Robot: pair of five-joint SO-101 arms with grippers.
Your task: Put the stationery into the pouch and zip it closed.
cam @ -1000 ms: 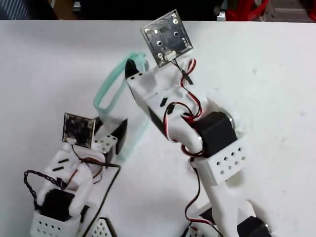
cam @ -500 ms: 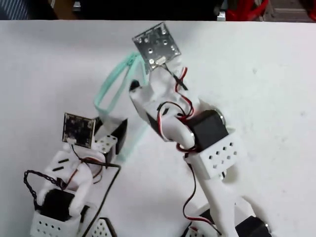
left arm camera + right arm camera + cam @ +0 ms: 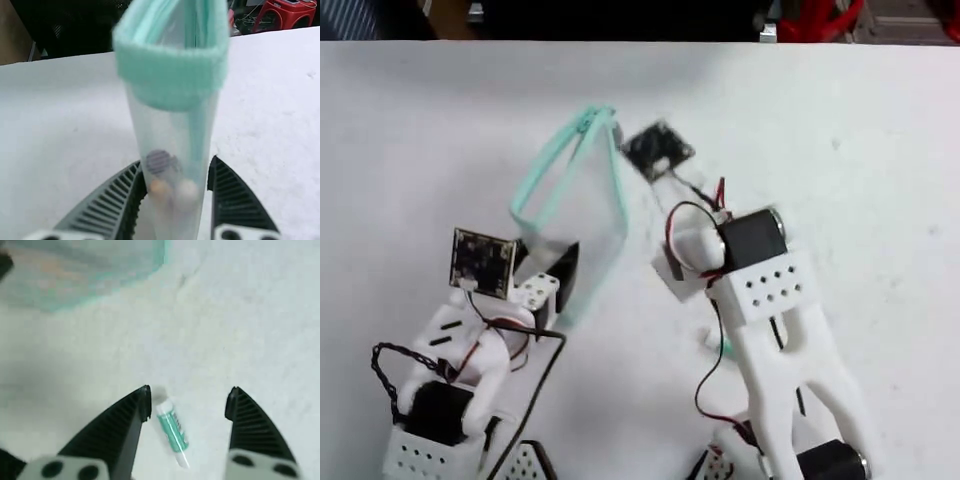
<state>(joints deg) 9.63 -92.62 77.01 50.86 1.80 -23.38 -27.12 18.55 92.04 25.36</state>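
Observation:
The clear pouch with teal trim stands on its edge on the white table, its open mouth turned upward. My left gripper is shut on the pouch's near end. Round ends of stationery show through the plastic between its fingers. In the right wrist view my right gripper is open and hangs over a white and green stick lying on the table. The stick lies between the fingers without touching them. The pouch lies farther off in that view.
The right arm stands to the right of the pouch, with a bit of the green stick showing beside it. The white table is bare on the right and at the far left. Dark clutter lies beyond the far edge.
The right arm has drawn back from the pouch's mouth toward the near side and now hangs over the stick. The pouch is uncovered. The left arm has kept still.

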